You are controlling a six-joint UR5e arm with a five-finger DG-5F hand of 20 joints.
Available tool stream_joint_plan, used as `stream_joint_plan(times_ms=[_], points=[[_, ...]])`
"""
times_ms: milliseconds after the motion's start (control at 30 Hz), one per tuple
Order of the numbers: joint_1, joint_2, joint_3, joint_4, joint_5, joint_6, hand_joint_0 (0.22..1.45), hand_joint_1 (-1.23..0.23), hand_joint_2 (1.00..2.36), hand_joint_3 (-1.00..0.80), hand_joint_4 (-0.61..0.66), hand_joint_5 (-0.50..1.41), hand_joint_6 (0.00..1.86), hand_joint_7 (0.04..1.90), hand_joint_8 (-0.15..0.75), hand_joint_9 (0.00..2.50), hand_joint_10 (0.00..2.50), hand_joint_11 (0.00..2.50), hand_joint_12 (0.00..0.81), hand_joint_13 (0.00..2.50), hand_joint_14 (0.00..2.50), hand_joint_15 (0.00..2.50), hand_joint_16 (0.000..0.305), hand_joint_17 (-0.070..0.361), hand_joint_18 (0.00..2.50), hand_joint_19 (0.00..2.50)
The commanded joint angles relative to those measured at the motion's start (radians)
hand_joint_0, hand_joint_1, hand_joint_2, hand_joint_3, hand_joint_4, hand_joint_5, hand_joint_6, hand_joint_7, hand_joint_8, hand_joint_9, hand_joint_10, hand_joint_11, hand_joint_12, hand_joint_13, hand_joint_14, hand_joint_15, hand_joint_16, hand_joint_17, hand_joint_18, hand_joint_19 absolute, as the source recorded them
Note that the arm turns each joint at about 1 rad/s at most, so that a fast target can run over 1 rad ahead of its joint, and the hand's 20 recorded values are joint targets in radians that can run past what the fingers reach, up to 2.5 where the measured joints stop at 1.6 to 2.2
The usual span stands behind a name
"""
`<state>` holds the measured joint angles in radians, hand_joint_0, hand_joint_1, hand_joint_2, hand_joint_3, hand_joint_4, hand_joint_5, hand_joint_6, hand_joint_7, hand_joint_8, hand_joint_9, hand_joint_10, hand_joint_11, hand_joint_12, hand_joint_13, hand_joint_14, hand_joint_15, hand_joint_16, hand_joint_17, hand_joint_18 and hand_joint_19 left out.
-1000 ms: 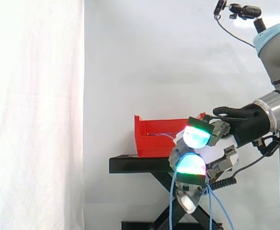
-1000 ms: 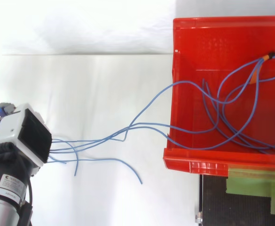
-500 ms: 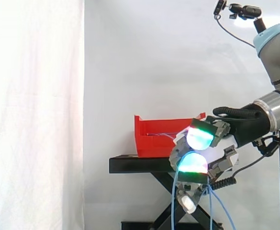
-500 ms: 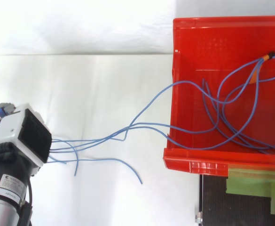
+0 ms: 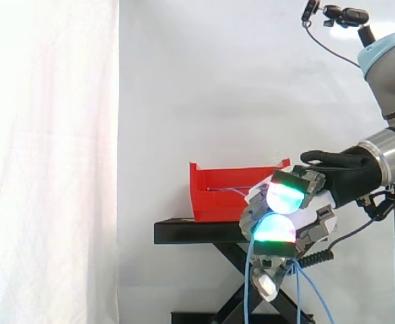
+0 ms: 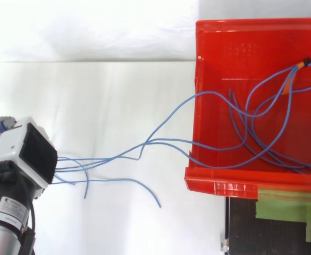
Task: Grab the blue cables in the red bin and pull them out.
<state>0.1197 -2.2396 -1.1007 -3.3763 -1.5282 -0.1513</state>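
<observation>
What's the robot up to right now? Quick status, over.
Hand shut on cables, away from bin. Cables half out, strung over bin wall, loops inside. Orange tie binds loops at the corner; may snag.

Black stand point(image 5: 190, 233) with green tape point(image 6: 283, 204); white curtain point(image 5: 48, 162)

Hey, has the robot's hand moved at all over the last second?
Yes, slightly. In the side view the hand has shifted right, away from the red bin, fingers curled round the blue cables.
</observation>
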Motion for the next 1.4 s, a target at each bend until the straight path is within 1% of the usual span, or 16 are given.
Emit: stream_joint_plan(times_ms=[0, 233, 267, 400, 700, 800, 933, 1100, 1167, 1300, 1367], points=[[0.0, 0.0, 0.001, 0.0, 0.0, 0.0, 0.8, -0.94, 1.0, -1.0, 0.15, 0.81, 0.71, 0.63, 0.251, 0.98, 0.02, 1.24, 0.344, 0.8, 0.02, 0.65, 0.044, 0.099, 0.55, 0.42], [0.002, 0.0, -0.001, 0.0, -0.001, 0.0, 0.85, -0.96, 1.0, -1.0, 0.12, 0.8, 0.86, 0.6, 0.239, 0.98, 0.02, 1.24, 0.336, 0.81, 0.02, 0.66, 0.043, 0.096, 0.55, 0.43], [0.0, 0.0, -0.001, 0.0, -0.001, 0.0, 0.87, -0.96, 1.0, -1.0, 0.1, 0.8, 0.87, 0.62, 0.238, 0.98, 0.02, 1.24, 0.335, 0.81, 0.02, 0.66, 0.042, 0.095, 0.56, 0.44], [0.0, 0.0, -0.001, 0.0, -0.001, 0.0, 0.88, -0.97, 1.0, -1.0, 0.07, 0.79, 0.91, 0.59, 0.237, 0.98, 0.02, 1.24, 0.334, 0.81, 0.02, 0.65, 0.042, 0.095, 0.56, 0.43], [0.0, 0.0, -0.001, -0.002, -0.001, 0.0, 0.9, -0.96, 1.0, -1.0, 0.02, 0.78, 0.94, 0.62, 0.233, 0.99, 0.02, 1.25, 0.332, 0.81, 0.02, 0.66, 0.042, 0.094, 0.56, 0.43], [0.0, 0.002, -0.001, -0.002, -0.001, 0.0, 0.9, -0.96, 1.0, -1.0, 0.01, 0.78, 0.97, 0.6, 0.228, 1.0, 0.02, 1.28, 0.329, 0.82, 0.02, 0.67, 0.042, 0.094, 0.57, 0.43], [0.0, 0.0, -0.001, -0.002, -0.001, 0.0, 0.91, -0.95, 1.0, -1.0, 0.01, 0.76, 1.0, 0.59, 0.224, 1.05, 0.02, 1.38, 0.331, 0.9, 0.03, 0.77, 0.041, 0.093, 0.59, 0.45], [0.0, 0.0, -0.001, -0.002, -0.001, 0.0, 0.91, -0.95, 1.0, -1.0, 0.0, 0.75, 1.03, 0.57, 0.207, 1.1, 0.01, 1.58, 0.331, 0.99, 0.03, 0.94, 0.041, 0.092, 0.64, 0.48], [0.0, 0.0, -0.001, -0.002, -0.001, 0.0, 0.91, -0.95, 1.0, -1.0, 0.0, 0.75, 1.03, 0.57, 0.205, 1.11, 0.01, 1.62, 0.327, 1.04, 0.03, 1.05, 0.041, 0.091, 0.66, 0.52], [0.0, 0.0, -0.001, -0.002, -0.001, 0.0, 0.92, -0.94, 1.0, -1.0, 0.0, 0.75, 1.03, 0.56, 0.207, 1.13, 0.0, 1.65, 0.318, 1.1, 0.03, 1.17, 0.041, 0.092, 0.7, 0.56], [0.0, 0.0, -0.001, -0.002, -0.001, 0.0, 0.92, -0.94, 1.0, -1.0, 0.0, 0.75, 1.02, 0.56, 0.206, 1.13, 0.0, 1.65, 0.307, 1.16, 0.02, 1.29, 0.041, 0.092, 0.74, 0.61]])
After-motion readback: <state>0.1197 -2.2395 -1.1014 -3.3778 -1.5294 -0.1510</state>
